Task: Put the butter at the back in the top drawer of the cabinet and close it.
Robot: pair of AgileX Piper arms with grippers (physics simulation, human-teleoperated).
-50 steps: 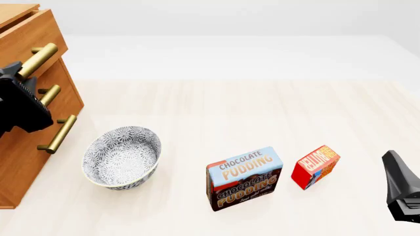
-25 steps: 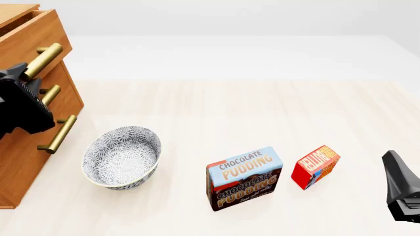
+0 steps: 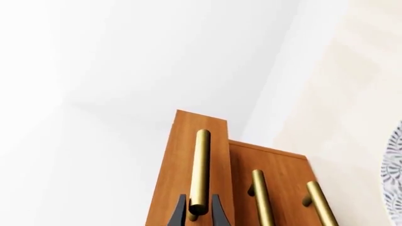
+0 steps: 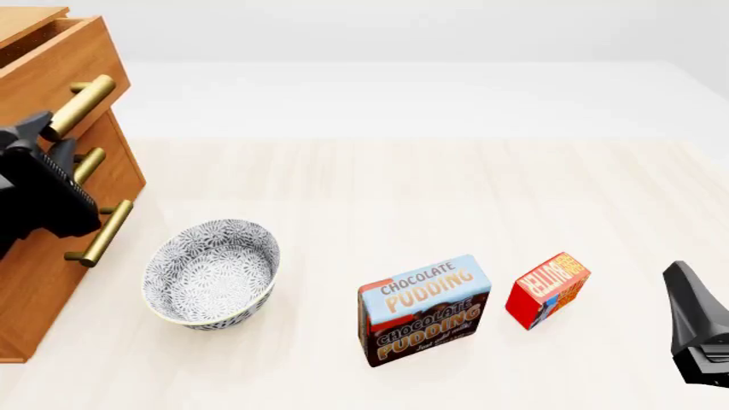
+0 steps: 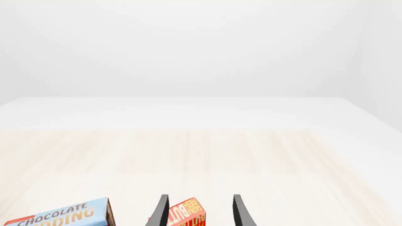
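Left tool [image 3: 197, 213] has its two dark fingers closed on either side of the brass handle [image 3: 201, 172] of the top drawer [image 4: 51, 64], and that drawer front stands a little proud of the cabinet [image 4: 46, 256], so the step in hand looks to be pulling the drawer open. By my reading the task is at its very start: the gap above the drawer front is narrow, and the inside of the drawer cannot be seen from any view, so nothing can be said of what it holds. Next comes a straight pull away from the cabinet, along the drawer's run, until the opening is wide enough for the butter [image 4: 548, 289] to go to the back. Butter lies on the desk [image 4: 376, 188], far to the right of the cabinet and just beside the pudding box [image 4: 424, 309], apart from it. Between the cabinet and the pudding box sits a patterned bowl [image 4: 211, 273], which looks empty. Right tool [image 5: 198, 212] is open, its fingers apart with the butter showing between them in the right wrist view, gripping nothing.
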